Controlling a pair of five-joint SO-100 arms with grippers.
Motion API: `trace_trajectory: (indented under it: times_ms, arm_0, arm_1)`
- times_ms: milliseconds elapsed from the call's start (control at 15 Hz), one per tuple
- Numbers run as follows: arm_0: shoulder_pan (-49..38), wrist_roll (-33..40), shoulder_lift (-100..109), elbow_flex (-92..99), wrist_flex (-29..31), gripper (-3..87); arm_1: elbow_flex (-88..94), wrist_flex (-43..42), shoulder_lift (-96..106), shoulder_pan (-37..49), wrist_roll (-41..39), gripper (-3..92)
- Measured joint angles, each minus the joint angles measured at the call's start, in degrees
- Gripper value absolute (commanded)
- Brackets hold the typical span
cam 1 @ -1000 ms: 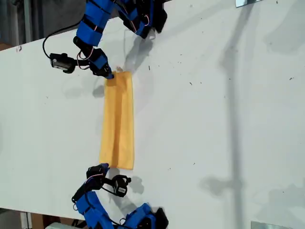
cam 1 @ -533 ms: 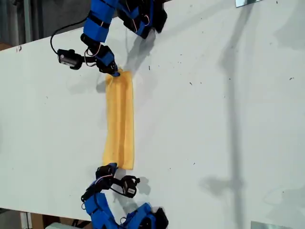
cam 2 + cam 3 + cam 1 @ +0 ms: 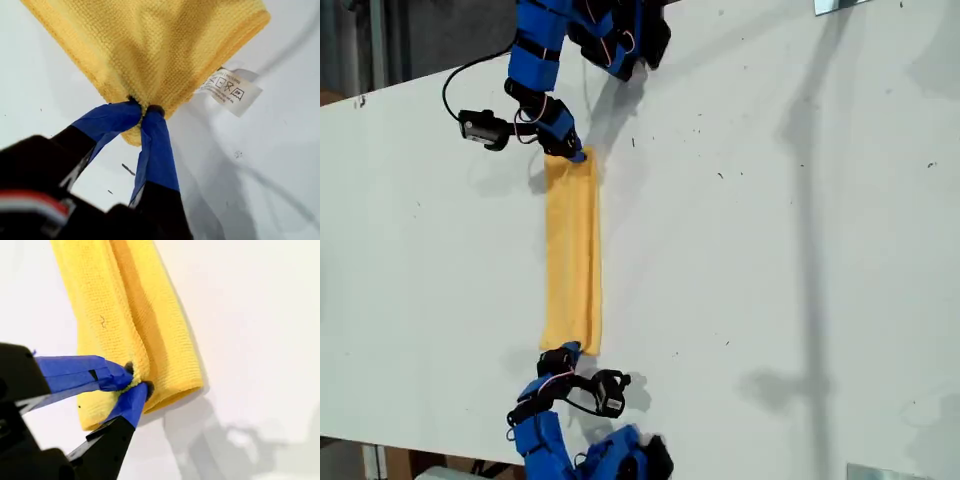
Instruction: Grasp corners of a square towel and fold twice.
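Exterior view: my first gripper (image 3: 142, 109) and second gripper (image 3: 135, 381) each pinch an end of the folded towel (image 3: 572, 255).

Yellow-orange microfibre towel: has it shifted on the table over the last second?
Yes. The yellow-orange microfibre towel, pinched at both ends, has drifted toward the exterior view's right, nearer the dark speck on the white table, and narrowed.

- Exterior view: high above, looking steeply down on the white tabletop (image 3: 770, 250), both arms in frame.
- First wrist view: close behind its pincer (image 3: 142, 111), facing the towel (image 3: 150, 45).
- Second wrist view: equally close; all views share the towel.
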Motion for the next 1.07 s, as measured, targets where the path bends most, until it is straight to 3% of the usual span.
trace_trajectory:
  times_ms: [200,267,333,667,1067]
  arm_0:
    - [1.14,-1.32,0.26,0.26,0.0,-0.1]
    - [1.14,-1.32,0.44,0.26,0.0,3.2]
    - [1.14,-1.32,0.97,0.53,-0.09,22.0]
    - [1.05,-2.46,6.15,1.93,1.23,21.0]
    - [-0.97,-1.32,18.9,3.16,12.66,20.9]
  arm_1:
    - [0.35,-0.09,0.0,0.44,0.0,2.6]
    - [0.35,-0.09,0.0,0.44,0.0,12.0]
    - [0.35,-0.09,0.0,0.53,0.0,15.9]
    - [0.35,0.0,0.79,0.7,-0.09,20.1]
    - [0.35,0.09,0.88,1.85,-0.09,19.8]
